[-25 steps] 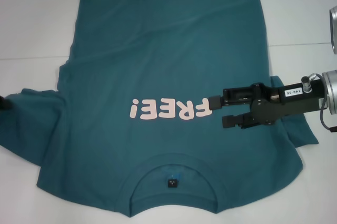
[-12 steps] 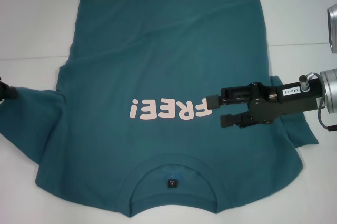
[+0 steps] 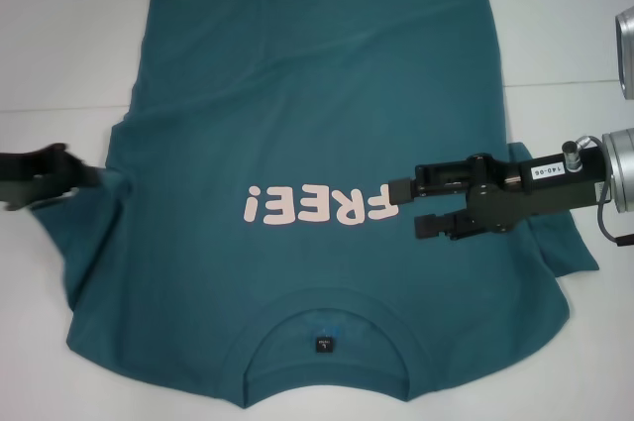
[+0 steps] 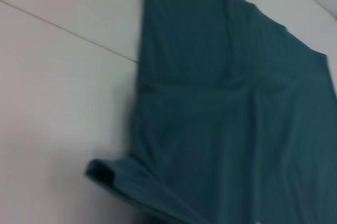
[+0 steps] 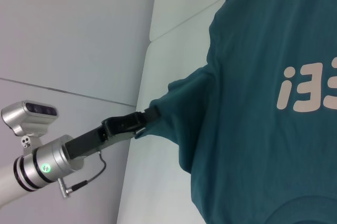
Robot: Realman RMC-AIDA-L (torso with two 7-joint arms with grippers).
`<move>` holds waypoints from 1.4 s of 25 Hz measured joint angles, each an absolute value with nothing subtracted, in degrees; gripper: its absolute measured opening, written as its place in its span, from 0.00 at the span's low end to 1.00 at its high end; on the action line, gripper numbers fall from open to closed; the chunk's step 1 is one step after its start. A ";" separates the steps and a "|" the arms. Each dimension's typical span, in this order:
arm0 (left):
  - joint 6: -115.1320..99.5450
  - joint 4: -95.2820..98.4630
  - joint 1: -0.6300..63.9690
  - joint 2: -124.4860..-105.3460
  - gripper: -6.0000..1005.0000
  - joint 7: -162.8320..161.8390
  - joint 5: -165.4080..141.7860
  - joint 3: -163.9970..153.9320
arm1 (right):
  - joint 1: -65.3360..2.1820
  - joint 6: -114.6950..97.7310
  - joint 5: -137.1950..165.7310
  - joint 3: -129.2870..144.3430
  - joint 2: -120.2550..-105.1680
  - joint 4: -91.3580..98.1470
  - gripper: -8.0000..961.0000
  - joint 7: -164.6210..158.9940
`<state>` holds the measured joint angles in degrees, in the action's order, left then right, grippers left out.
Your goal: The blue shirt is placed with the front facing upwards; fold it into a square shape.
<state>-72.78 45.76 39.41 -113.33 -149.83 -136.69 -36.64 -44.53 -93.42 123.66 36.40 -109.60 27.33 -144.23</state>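
white table [image 3: 69, 35] under the blue shirt [image 3: 317, 114], spread print-up. a moment ago the left gripper [image 3: 84, 176] sat off the edge; now it's pinching the left sleeve and carrying it inward, starting the fold. right gripper [image 3: 406, 208] hovers open, empty, over the print.

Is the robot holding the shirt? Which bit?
Yes. The left gripper pinches the teal-blue cotton T-shirt by the end of its left sleeve, lifting it. The right gripper hangs open over the pink print, holding nothing.
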 joint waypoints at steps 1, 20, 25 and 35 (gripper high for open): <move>-72.99 45.73 39.86 -114.08 0.02 -149.85 -136.67 -36.60 | -44.54 -93.42 123.66 36.42 -109.62 27.33 0.95 -144.24; -69.61 41.91 42.67 -119.08 0.03 -151.28 -135.94 -36.36 | -43.74 -93.43 123.66 36.39 -109.78 27.33 0.94 -144.32; -66.86 37.38 43.78 -119.04 0.04 -151.09 -135.03 -36.33 | -43.73 -93.43 123.66 36.38 -109.78 27.33 0.94 -144.32; -68.88 37.78 44.20 -118.81 0.04 -149.51 -134.50 -37.56 | -43.77 -93.41 123.66 36.38 -109.78 27.33 0.94 -144.32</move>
<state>-68.88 37.78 44.20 -118.81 -149.51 -134.50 -37.55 -43.77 -93.41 123.66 36.38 -109.78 27.33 -144.32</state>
